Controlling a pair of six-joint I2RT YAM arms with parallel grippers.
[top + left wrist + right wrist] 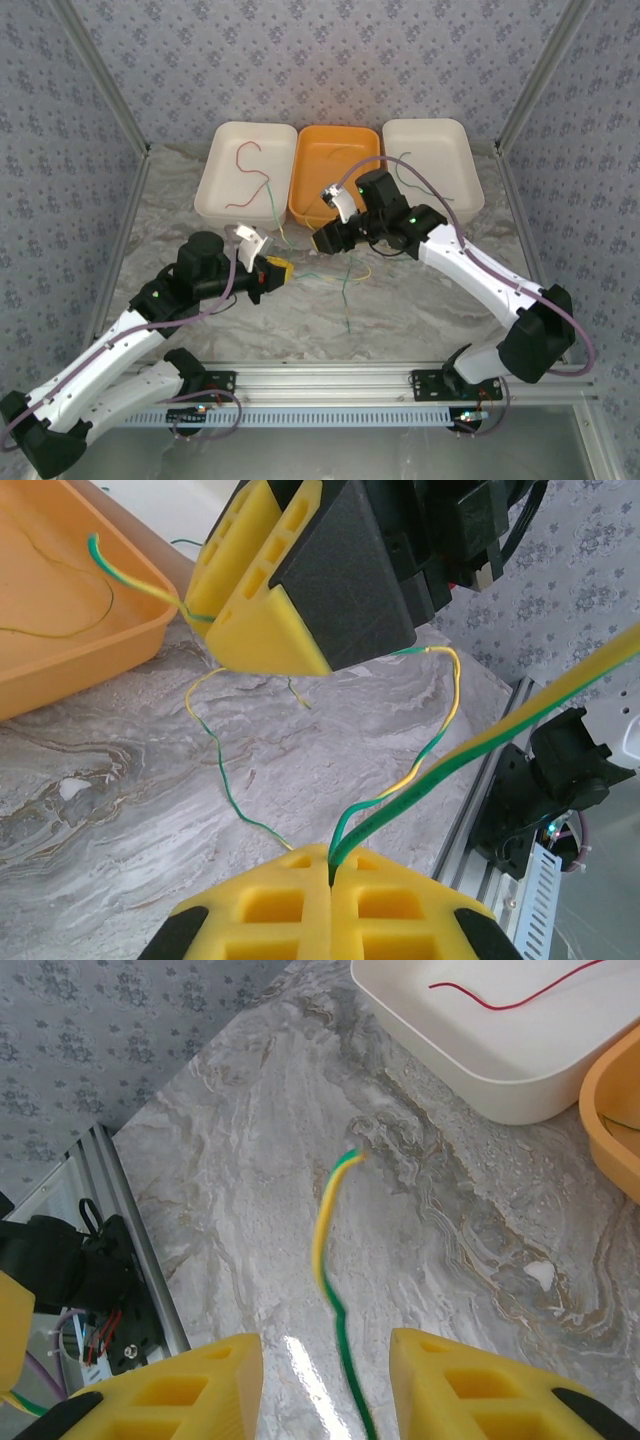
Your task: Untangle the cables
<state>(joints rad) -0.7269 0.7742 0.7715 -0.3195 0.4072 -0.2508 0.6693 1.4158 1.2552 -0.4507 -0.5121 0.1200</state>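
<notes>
While the left gripper [330, 858] is clamped on a green-yellow wire [440, 765] with its fingers [400, 910] fully together, the right gripper [322, 1348] is partly open. A wire end [345, 1160], also green-yellow, runs up through the right gripper's gap. It touches neither side that I can see, so nothing is pinched.

Both grippers are over the middle of the table [430, 310], tips facing each other, close but apart. The left one sits just left of centre, and the right one is just in front of the orange tray [310, 165].

Loose wires [348, 285] lie on the table between and just right of the grippers. One green strand trails toward the near edge.

Three trays stand in a row along the far edge:
- The left white tray [210, 190] holds a red wire [250, 165].
- The orange tray holds a thin olive wire [345, 150].
- The right white tray [445, 150] holds a green wire [410, 178].

From the left wrist, a striped strand crosses the orange tray's rim toward the right gripper's fingers. I cannot tell whether it is the clamped wire.
</notes>
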